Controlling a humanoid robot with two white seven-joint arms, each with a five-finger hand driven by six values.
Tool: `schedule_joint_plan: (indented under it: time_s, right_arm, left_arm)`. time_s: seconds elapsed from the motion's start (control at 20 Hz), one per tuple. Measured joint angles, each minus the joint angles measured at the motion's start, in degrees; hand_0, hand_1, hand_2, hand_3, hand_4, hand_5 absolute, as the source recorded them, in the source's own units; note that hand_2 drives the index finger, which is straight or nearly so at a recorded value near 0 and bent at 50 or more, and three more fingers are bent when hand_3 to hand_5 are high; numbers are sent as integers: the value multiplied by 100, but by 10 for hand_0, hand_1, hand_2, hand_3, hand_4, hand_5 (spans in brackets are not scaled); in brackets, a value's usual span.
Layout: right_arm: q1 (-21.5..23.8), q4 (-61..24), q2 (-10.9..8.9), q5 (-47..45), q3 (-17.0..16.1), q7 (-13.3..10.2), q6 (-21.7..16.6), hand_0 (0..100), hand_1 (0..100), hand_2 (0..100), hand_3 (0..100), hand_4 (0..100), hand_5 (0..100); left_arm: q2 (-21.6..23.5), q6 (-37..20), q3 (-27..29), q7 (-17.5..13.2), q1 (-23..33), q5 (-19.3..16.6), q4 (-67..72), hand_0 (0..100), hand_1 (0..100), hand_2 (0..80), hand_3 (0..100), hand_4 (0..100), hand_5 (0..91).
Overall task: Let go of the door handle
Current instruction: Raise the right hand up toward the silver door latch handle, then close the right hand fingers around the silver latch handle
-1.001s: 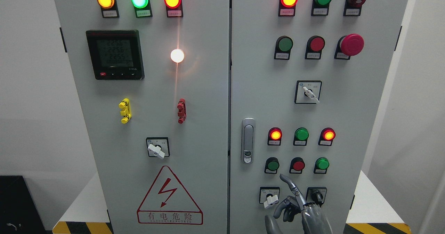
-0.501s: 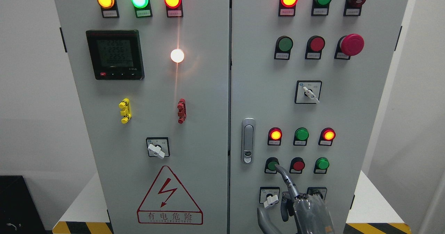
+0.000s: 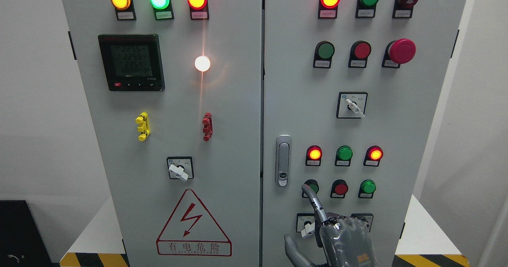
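Observation:
The silver door handle [image 3: 283, 160] stands upright on the left edge of the cabinet's right door [image 3: 301, 100], which is closed. My right hand [image 3: 297, 214] comes up from the bottom edge, below and to the right of the handle. Its index finger [image 3: 313, 203] is stretched up and to the left, with the tip just below and right of the handle's lower end and apart from it. The thumb [image 3: 291, 247] is spread out to the left. The hand holds nothing. It partly covers a green button [image 3: 312, 186] and the lower left selector switch [image 3: 306, 223].
The right door carries rows of lit and unlit buttons, a red mushroom stop button [image 3: 401, 50] and a selector switch [image 3: 352, 105]. The left door [image 3: 178, 100] has a meter [image 3: 131, 62], lamps, a selector [image 3: 179, 168] and a warning triangle [image 3: 193, 224].
My right hand has moved up and to the left, towards the handle's lower end. The index fingertip now lies over the lower left green button. The doors have not moved.

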Motion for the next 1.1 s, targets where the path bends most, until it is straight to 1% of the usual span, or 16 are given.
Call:
schedule_joint_plan:
  time_s: [0.3, 0.55, 0.75, 1.1]
  right_arm:
    - [-105, 82, 87, 559, 114, -4, 309, 449, 335, 0, 1000, 1000, 1000]
    - [-214, 183, 132, 866, 214, -4, 423, 448, 335, 0, 1000, 1000, 1000]
    - [-300, 282, 239, 1038, 282, -4, 545, 449, 333, 0, 1000, 1000, 1000]
    - [-414, 497, 485, 1236, 393, -5, 670, 451, 328, 0, 1000, 998, 1000]
  left_arm:
    - [0, 1, 0, 0, 0, 0, 0, 120, 556, 0, 0, 0, 0]
    - [0, 2, 0, 0, 0, 0, 0, 120, 556, 0, 0, 0, 0]
    - [0, 18, 0, 0, 0, 0, 0, 120, 556, 0, 0, 0, 0]
    - [0, 18, 0, 0, 0, -1, 0, 120, 556, 0, 0, 0, 0]
